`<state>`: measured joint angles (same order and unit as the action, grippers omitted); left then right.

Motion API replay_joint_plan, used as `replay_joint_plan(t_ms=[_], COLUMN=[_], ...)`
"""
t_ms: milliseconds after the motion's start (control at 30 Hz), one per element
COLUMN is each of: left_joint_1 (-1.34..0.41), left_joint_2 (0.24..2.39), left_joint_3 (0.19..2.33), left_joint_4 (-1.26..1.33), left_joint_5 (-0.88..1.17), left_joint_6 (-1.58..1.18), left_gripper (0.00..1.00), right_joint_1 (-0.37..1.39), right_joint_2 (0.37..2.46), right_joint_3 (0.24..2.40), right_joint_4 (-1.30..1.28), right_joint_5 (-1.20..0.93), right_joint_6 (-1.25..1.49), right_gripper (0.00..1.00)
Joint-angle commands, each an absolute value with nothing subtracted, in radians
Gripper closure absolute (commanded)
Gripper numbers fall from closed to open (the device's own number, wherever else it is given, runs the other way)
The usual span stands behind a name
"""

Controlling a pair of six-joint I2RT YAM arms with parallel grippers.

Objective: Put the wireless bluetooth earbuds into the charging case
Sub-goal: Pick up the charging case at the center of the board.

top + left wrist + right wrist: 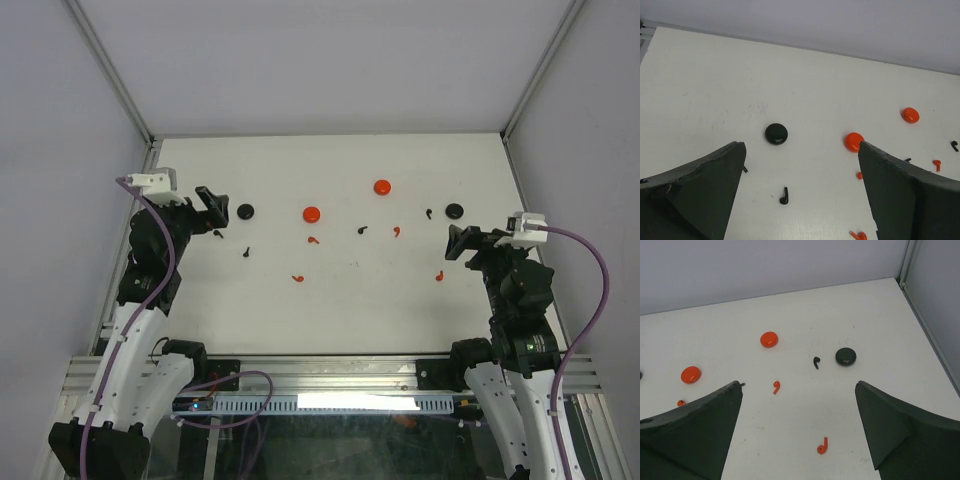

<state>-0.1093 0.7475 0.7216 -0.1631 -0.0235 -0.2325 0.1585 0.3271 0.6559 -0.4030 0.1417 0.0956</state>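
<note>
Small black and red earbuds lie scattered across the white table. In the left wrist view a black earbud lies between the wide-open fingers of my left gripper, below a round black charging case. A red case sits by the right finger. In the right wrist view a red earbud lies between the open fingers of my right gripper, with another red earbud, a black earbud and a black case beyond. Both grippers hover empty.
Two red cases sit mid-table between the black cases. More earbuds lie between the arms, red and black. Grey enclosure walls ring the table; a metal rail runs along the near edge.
</note>
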Motion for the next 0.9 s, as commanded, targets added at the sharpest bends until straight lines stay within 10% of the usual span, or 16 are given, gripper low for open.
replay_joint_plan(t_ms=[0,867], left_joint_1=[-0.101,-0.1], left_joint_2=[0.777,1.634], left_joint_3=[0.744,1.284], left_joint_4=[-0.117,-0.479], left_joint_5=[0.024,0.057], left_joint_6=[-0.241,-0.288], left_gripper=[0.01,0.01], right_joint_1=[0.149,0.149], right_joint_2=[0.329,0.291], right_joint_3=[0.674,0.62], right_joint_4=[-0.371,-0.342], right_joint_5=[0.138,0.067], right_joint_6=[0.095,0.08], right_gripper=[0.01,0.01])
